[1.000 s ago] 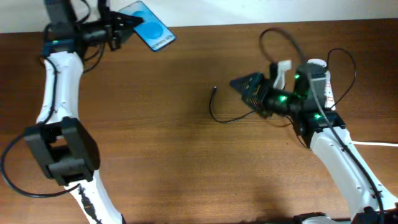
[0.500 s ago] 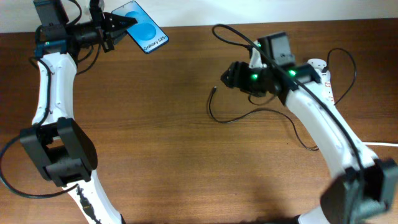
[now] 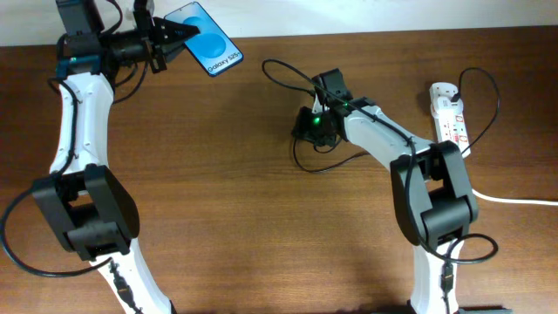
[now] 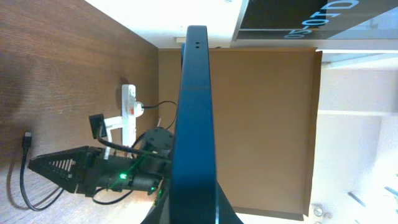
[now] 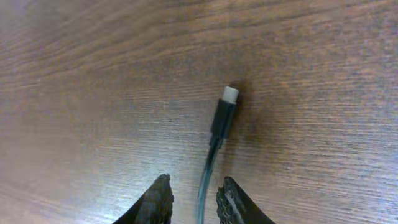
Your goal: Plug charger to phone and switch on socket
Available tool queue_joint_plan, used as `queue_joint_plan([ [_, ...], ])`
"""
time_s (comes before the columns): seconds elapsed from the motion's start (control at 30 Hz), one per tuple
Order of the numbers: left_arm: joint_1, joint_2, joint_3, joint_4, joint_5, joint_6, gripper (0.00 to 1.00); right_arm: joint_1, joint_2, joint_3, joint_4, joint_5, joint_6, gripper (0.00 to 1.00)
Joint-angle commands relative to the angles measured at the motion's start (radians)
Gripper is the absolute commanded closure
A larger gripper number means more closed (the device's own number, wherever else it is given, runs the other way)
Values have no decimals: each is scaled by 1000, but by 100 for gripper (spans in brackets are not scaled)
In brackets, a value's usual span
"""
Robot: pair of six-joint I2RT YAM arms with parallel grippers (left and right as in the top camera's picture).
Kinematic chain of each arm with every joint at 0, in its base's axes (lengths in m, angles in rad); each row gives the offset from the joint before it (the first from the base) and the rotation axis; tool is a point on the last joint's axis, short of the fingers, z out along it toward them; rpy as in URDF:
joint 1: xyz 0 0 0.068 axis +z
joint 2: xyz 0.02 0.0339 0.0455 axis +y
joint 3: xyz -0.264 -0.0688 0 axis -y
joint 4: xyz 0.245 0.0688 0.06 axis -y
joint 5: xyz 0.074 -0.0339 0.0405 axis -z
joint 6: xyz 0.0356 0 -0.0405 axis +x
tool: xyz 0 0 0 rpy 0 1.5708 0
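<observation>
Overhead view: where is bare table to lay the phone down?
Bare wood runs between the left arm and the charger, and across the whole near table. Crowded: around the right pincer, and the socket.

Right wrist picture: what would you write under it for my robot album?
Open right gripper straddles the charger cable lying on the wooden table, plug tip pointing away.

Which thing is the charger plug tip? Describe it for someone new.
On the brown table, look near the centre, under the right gripper. The charger lies there between the open fingers, a thin black cable. Unlike the thick white socket cord, it ends in a small silver-tipped plug.
</observation>
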Motion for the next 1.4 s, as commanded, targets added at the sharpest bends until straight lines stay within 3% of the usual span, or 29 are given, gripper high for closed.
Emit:
queue_joint_plan([
  [0.0, 1, -13, 18, 5, 33, 25, 100, 9, 50, 19, 3, 21, 20, 72],
  [0.2, 1, -13, 18, 5, 33, 39, 100, 23, 78, 18, 45, 32, 39, 73],
  [0.37, 1, -13, 18, 5, 33, 39, 100, 33, 79, 15, 40, 102, 57, 86],
  [0.4, 1, -13, 18, 5, 33, 39, 100, 33, 79, 15, 40, 102, 57, 94],
  [0.5, 1, -13, 18, 5, 34, 39, 100, 32, 78, 15, -5, 94, 35, 96],
  [0.53, 1, -13, 18, 5, 34, 39, 100, 27, 69, 16, -1, 58, -53, 96],
  [0.73, 0, -13, 18, 5, 38, 62, 100, -107, -197, 18, -70, -285, -365, 96],
  [0.87, -31, -13, 18, 5, 37, 103, 100, -132, -398, 18, -242, -330, -463, 96],
  [1.07, -106, -13, 18, 14, 84, 134, 100, -132, -667, 18, -402, -330, -468, 96],
  [1.2, -188, -13, 18, 16, 182, 256, 100, -126, -741, 11, -558, -463, -532, 96],
  [1.37, -273, -13, 18, 16, 182, 256, 100, -17, -739, -127, -402, -473, -454, 96],
])
